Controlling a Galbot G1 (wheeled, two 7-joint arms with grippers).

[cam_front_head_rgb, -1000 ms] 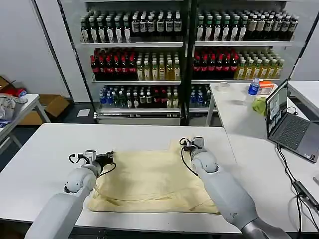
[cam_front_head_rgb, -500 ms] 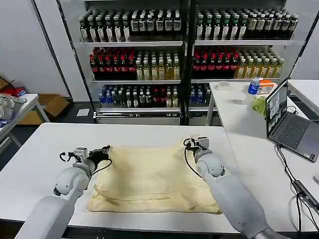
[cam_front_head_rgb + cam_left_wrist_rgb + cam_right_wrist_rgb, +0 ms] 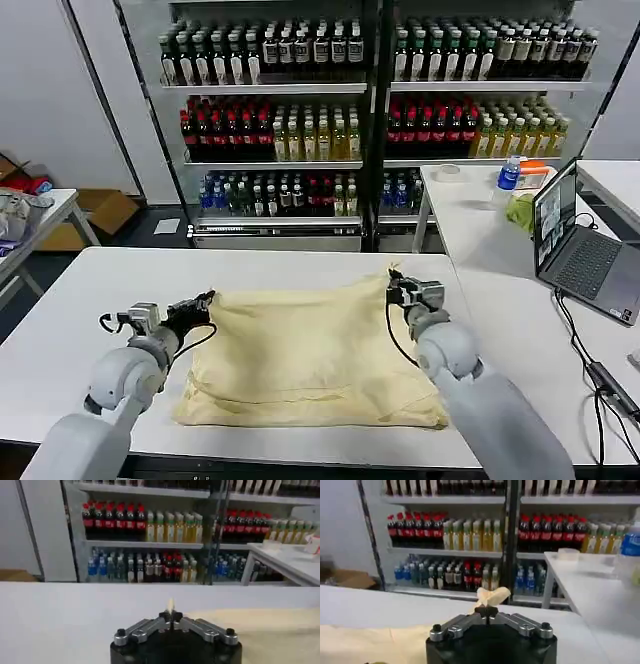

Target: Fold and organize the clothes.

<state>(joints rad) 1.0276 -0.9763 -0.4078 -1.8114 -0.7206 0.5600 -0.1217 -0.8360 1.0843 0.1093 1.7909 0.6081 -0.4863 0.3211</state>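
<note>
My left gripper (image 3: 207,299) pinches the T-shirt (image 3: 310,355) at its 10 o'clock corner | my right gripper (image 3: 393,283) is clamped on the 2 o'clock corner, cloth bunched between my fingertips (image 3: 487,611) | shirt's far side is lifted off the white table (image 3: 60,330), near part still rests on it

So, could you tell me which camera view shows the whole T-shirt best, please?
The head view: the T-shirt is spread out with its near part on the white table, held up at its far corners by the left pincer and right pincer. Each wrist view gives just a pinched corner and an edge.
</note>
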